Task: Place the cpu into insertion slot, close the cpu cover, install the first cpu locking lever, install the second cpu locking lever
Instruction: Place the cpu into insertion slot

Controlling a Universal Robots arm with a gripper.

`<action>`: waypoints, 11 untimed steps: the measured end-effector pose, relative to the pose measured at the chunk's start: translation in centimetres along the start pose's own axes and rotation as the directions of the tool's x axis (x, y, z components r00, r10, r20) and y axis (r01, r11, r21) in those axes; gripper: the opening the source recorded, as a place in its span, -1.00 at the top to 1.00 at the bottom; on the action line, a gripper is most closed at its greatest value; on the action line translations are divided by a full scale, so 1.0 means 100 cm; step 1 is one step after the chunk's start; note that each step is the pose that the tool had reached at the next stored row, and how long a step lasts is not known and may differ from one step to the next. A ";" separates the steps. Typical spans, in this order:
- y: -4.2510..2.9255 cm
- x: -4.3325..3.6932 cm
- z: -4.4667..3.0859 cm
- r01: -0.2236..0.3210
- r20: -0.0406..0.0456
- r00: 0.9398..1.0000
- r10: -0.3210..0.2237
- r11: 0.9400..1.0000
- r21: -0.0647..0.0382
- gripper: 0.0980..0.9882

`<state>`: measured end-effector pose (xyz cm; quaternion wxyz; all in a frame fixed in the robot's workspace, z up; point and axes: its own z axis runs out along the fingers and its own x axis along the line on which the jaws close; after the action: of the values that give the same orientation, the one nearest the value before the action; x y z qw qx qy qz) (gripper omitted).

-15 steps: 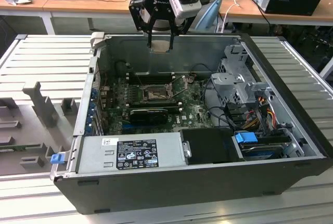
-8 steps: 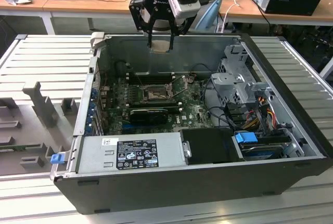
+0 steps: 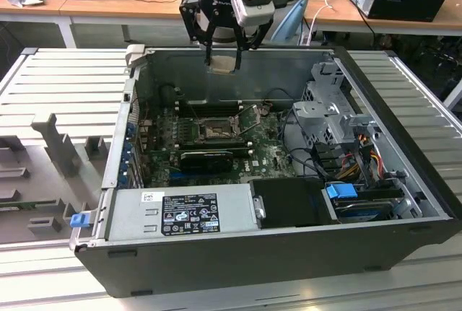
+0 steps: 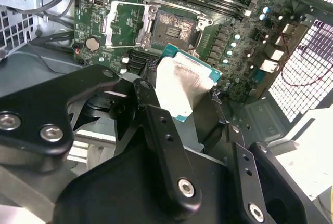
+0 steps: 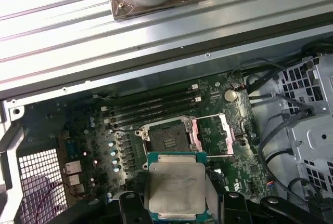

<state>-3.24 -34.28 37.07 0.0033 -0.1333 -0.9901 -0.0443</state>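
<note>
My gripper (image 3: 223, 57) hangs above the open computer case, near its far wall, and is shut on the cpu (image 3: 222, 64). In both wrist views the cpu (image 4: 184, 81) (image 5: 174, 187) shows its pale silver-grey top between the black fingers (image 4: 156, 125). The insertion slot (image 3: 214, 129) (image 4: 173, 29) (image 5: 167, 140) lies bare on the green motherboard below, with its tan contacts showing. The cpu cover (image 4: 126, 24) (image 5: 212, 133) is swung open beside the slot. The cpu is well above the slot and apart from it.
Long black memory slots (image 3: 209, 105) run behind the socket and a black graphics card (image 3: 206, 158) lies in front. A power supply (image 3: 184, 213) fills the near side of the case. A metal drive cage (image 3: 332, 109) with cables stands at the exterior view's right.
</note>
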 end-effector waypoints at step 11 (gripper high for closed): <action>-0.0011 -0.0003 0.0044 -0.142 0.014 0.990 0.142 0.990 0.000 0.04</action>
<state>-3.24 -34.36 36.62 -0.0005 -0.2040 -0.9781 -0.0424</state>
